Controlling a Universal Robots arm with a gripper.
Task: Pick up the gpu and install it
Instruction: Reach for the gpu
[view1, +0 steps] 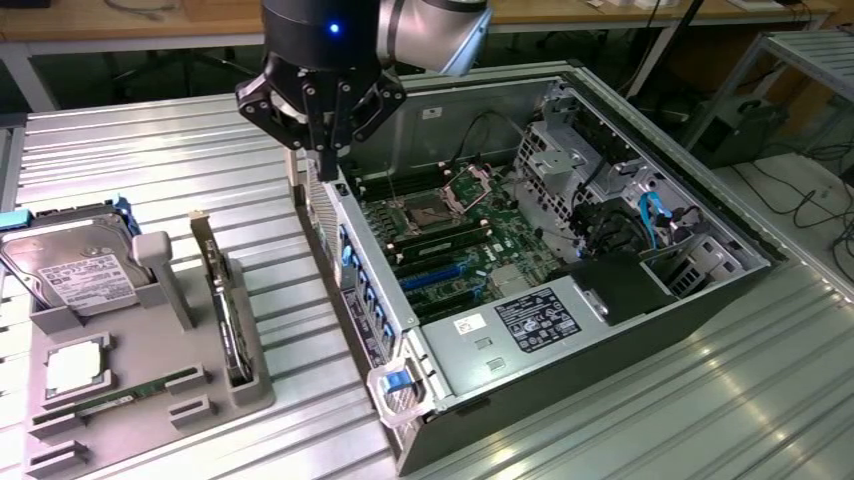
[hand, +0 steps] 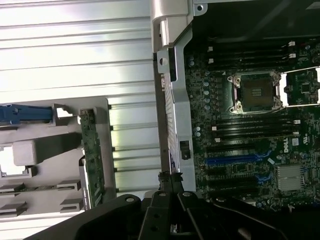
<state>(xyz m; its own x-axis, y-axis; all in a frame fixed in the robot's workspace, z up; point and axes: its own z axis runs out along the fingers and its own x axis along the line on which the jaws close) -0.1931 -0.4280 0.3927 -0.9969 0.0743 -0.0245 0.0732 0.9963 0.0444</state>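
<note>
End effector (hand: 169, 186) pinched shut, nothing in it, above rear wall of open PC case (view1: 400, 130) | gpu (view1: 230, 320) edge-on in gray tray (view1: 248, 398) slot on counter (view1: 160, 150), apart from end effector | tray also holds hard drive (view1: 80, 270), RAM stick (view1: 127, 395) | case holds motherboard (view1: 441, 230)

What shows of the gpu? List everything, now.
The gpu is a thin green circuit card seen edge-on, its upper edge dark and metallic in the exterior view, small components dotting the board in the wrist view. It stands on its long edge in a slot of the grey tray, between the hard drive and the computer case. Only the tray touches it; the shut gripper hangs apart, over the case's wall.
</note>
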